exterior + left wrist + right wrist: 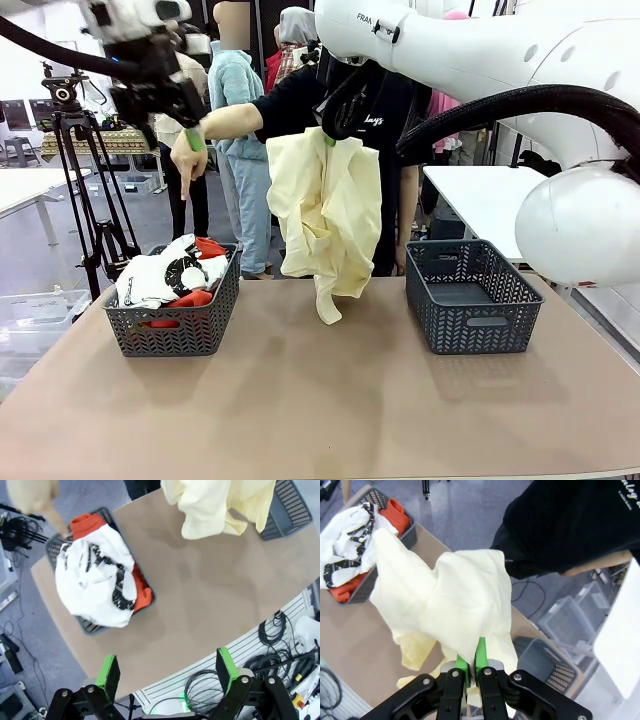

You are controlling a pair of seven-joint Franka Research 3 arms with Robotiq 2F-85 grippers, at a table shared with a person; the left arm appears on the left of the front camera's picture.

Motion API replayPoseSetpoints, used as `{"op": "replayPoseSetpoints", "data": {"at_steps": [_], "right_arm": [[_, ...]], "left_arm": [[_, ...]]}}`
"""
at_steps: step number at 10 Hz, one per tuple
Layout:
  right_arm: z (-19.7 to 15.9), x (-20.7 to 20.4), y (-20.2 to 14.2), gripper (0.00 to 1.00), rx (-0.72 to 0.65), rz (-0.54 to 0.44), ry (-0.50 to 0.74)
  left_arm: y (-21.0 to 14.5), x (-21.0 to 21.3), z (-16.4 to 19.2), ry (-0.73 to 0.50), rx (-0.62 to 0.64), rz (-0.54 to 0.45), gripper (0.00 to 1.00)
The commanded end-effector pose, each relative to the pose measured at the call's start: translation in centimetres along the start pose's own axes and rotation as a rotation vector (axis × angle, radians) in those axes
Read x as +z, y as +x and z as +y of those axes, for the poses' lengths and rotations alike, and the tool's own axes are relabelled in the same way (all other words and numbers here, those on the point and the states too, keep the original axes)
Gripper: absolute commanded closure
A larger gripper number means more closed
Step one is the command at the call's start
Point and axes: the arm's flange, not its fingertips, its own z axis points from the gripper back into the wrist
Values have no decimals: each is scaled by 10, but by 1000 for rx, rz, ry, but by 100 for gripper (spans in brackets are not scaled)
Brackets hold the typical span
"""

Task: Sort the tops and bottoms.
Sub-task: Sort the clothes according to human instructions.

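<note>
Pale yellow soft cloth garment point(325, 215) hangs pinched in our right gripper point(469, 664), above the table between the baskets; our left gripper point(166, 672) gapes empty. White printed garment point(150, 278) and orange-red garment point(195, 298) already fill the left dark plastic basket point(180, 330); the right basket point(470, 320) seems empty.

bright, even overhead light; soft shadows under the pale yellow garment point(325, 215) on the worktop point(320, 400). wrist views bow at edges, background perhaps slightly blurred.
</note>
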Motion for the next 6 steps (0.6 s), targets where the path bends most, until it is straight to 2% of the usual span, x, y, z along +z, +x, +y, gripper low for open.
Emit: {"op": "replayPoseSetpoints", "data": {"at_steps": [1, 3, 5, 6], "right_arm": [[0, 3, -1, 100, -4, -1, 4], [0, 3, -1, 100, -4, -1, 4], [0, 0, 0, 100, 0, 0, 0], [17, -12, 19, 100, 103, -140, 258]], "left_arm": [[-41, 19, 8, 56, 23, -72, 0], [-56, 31, 22, 50, 62, -151, 0], [-56, 23, 36, 13, 72, -176, 0], [-49, 15, 40, -17, 61, -174, 0]]}}
